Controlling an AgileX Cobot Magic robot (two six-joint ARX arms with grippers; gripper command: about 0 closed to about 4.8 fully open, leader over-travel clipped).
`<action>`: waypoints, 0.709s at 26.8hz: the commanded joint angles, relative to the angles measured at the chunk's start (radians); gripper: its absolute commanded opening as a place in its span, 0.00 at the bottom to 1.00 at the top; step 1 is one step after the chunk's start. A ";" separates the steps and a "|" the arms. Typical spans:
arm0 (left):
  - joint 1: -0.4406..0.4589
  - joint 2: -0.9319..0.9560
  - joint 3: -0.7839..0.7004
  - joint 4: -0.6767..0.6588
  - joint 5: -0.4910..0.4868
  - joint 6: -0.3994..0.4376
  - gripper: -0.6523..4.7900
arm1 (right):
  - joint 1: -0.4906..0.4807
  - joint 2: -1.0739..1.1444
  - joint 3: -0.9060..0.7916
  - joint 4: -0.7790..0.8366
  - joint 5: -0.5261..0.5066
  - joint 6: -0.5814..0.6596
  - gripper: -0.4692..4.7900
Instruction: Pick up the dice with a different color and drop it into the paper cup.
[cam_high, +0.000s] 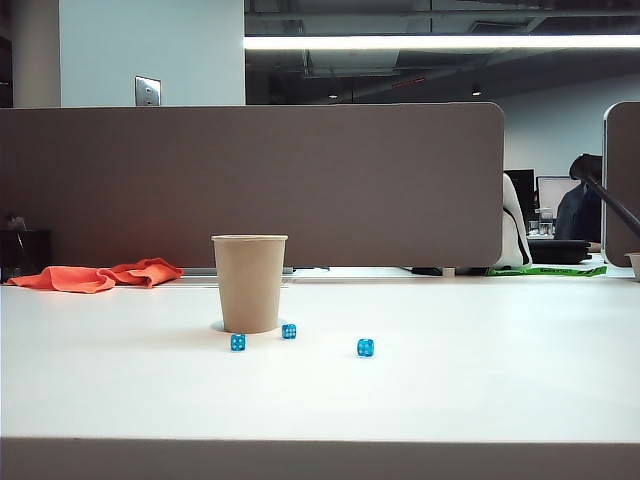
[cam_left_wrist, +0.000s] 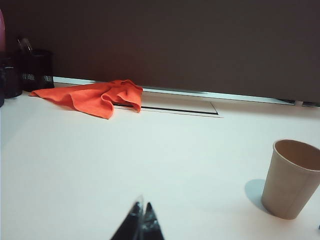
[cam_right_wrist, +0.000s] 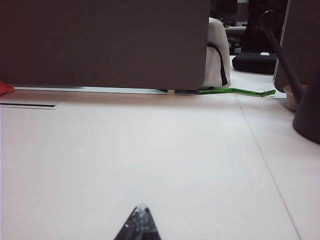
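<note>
Counter (cam_high: 480, 390) surface, white and broad, carries everything here, backed by a grey partition (cam_high: 300, 180). An orange cloth (cam_high: 100, 276) lies crumpled at the far edge beside the partition; in the left wrist view it sits well ahead of the left tool (cam_left_wrist: 141, 220), on the side opposite the cup. The paper cup (cam_high: 249, 283) stands upright on the counter, tan, open end up; from the left tool it stands ahead and off to one side, well apart from the fingertips. Only the upper part of its inner wall shows, so what it holds cannot be told. Three blue dice (cam_high: 289, 331) with white pips rest on the counter near the cup's base: two just beside it, the third a little further off. The orange die shows in no view.

The left tool is held well above bare counter, fingertips pressed together, holding nothing. The right tool (cam_right_wrist: 141, 220) is likewise held well above bare counter, tips together and empty, with only open white surface ahead of it. Neither arm appears in the exterior view.
</note>
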 joint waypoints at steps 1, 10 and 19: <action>-0.002 0.001 0.003 0.017 -0.005 -0.003 0.11 | 0.002 0.000 -0.002 0.019 -0.009 -0.003 0.09; -0.002 0.001 0.003 0.101 0.034 0.051 0.11 | 0.002 0.000 -0.002 0.021 -0.024 -0.041 0.09; -0.002 0.001 0.003 0.095 0.032 0.113 0.11 | 0.001 0.000 -0.002 -0.007 0.033 -0.024 0.09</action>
